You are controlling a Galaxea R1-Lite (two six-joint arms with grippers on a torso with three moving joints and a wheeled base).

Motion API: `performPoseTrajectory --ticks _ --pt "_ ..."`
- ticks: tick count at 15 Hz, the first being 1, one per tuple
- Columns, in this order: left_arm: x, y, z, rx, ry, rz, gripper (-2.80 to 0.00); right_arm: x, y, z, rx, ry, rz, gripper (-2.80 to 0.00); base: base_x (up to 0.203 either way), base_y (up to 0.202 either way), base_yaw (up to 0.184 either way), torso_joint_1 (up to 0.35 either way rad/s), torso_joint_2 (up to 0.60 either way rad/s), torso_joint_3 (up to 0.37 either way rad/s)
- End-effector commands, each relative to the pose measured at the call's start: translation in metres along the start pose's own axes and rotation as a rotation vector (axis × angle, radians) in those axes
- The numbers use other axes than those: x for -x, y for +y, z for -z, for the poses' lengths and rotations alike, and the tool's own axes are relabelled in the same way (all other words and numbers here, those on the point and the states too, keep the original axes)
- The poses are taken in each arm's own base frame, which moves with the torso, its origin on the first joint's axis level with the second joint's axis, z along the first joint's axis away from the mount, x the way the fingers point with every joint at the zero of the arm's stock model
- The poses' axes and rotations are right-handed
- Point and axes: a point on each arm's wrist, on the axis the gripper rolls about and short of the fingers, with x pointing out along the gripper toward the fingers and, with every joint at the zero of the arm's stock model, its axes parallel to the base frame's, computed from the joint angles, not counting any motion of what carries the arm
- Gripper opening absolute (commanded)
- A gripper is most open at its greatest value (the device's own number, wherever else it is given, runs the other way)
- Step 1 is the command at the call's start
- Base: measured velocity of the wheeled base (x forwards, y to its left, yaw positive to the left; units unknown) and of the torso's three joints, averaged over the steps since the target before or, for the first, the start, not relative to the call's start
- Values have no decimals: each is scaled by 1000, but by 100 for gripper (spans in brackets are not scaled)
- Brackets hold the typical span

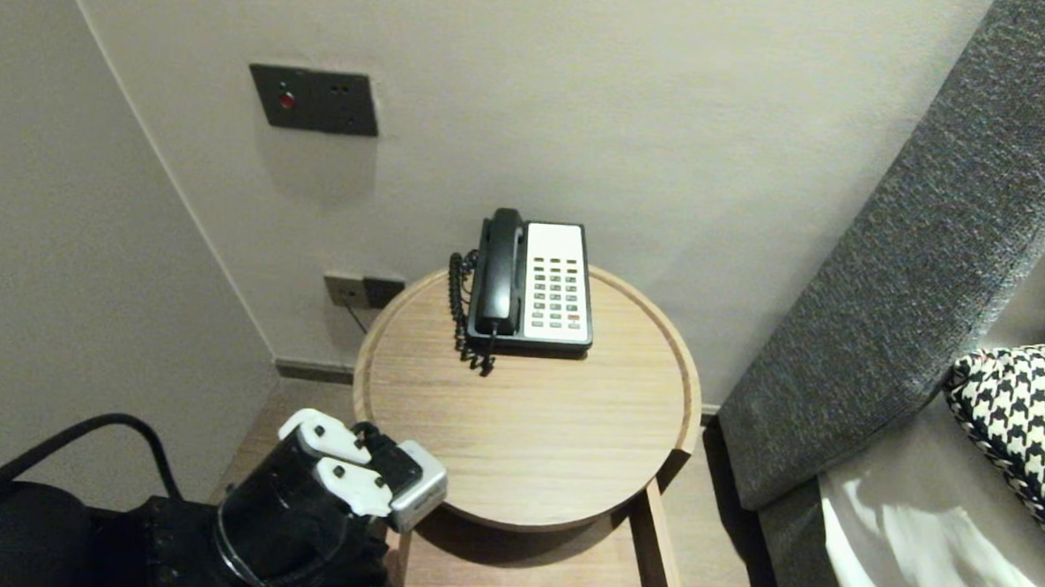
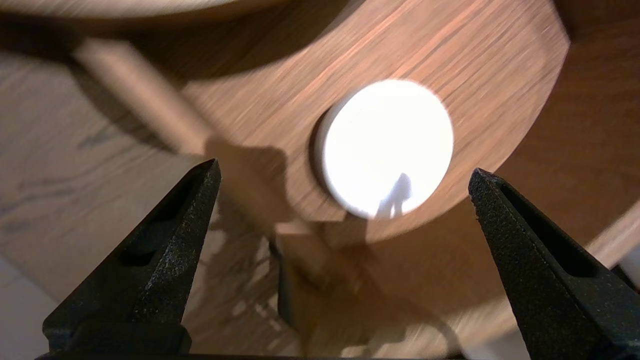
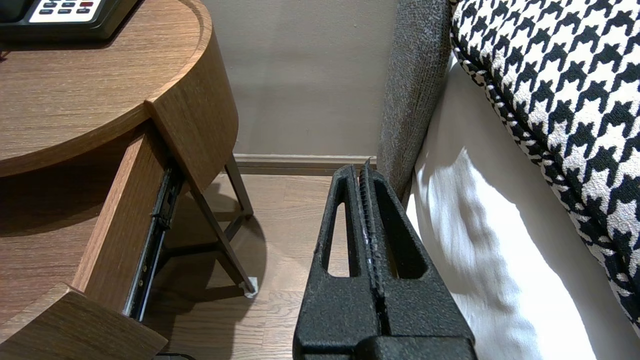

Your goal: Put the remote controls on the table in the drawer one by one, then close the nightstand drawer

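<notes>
Below round wooden bedside table (image 1: 517, 417), pulled-out wooden drawer (image 1: 546, 568): one flat white round disc (image 2: 385, 145) on its floor, ungripped. Directly above, left gripper (image 2: 344, 167), jaws spread wide, empty. Beside white-sheeted bed (image 3: 480, 240), right gripper (image 3: 364, 172), clenched, parked. Judged: drawer open; disc not yet grasped.

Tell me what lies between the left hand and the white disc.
Nothing: in the left wrist view the open left hand hangs above the white disc, with only bare wood around it.
</notes>
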Motion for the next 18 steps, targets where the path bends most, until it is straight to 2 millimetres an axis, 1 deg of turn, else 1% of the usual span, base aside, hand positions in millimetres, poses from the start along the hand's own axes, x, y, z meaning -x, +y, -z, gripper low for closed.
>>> performPoseTrajectory --ticks 1,3,4,8,11,14,15,17,18 --pt "23 10 9 30 -46 -5 0 -2 0 11 0 41 1 -280 0 0 0 0 0 0" --pt "34 16 20 45 -37 0 0 -2 0 11 2 39 1 -280 0 0 0 0 0 0" --pt "38 18 25 51 -35 -3 -280 -2 0 11 0 40 1 -280 0 0 0 0 0 0" --pt "55 30 38 97 -32 -41 -280 -2 0 11 1 39 1 -280 0 0 0 0 0 0" --pt "66 32 51 103 17 -50 -280 -2 0 11 0 39 1 -280 0 0 0 0 0 0" --pt "75 33 68 107 78 -39 -280 -2 0 11 0 41 1 -280 0 0 0 0 0 0" --pt "79 34 77 108 118 -41 -280 -2 0 11 1 39 1 -280 0 0 0 0 0 0" --pt "82 35 90 105 160 -36 -280 -2 0 11 0 39 1 -280 0 0 0 0 0 0" --pt "81 35 92 104 173 -21 -280 -2 0 11 1 38 1 -280 0 0 0 0 0 0"
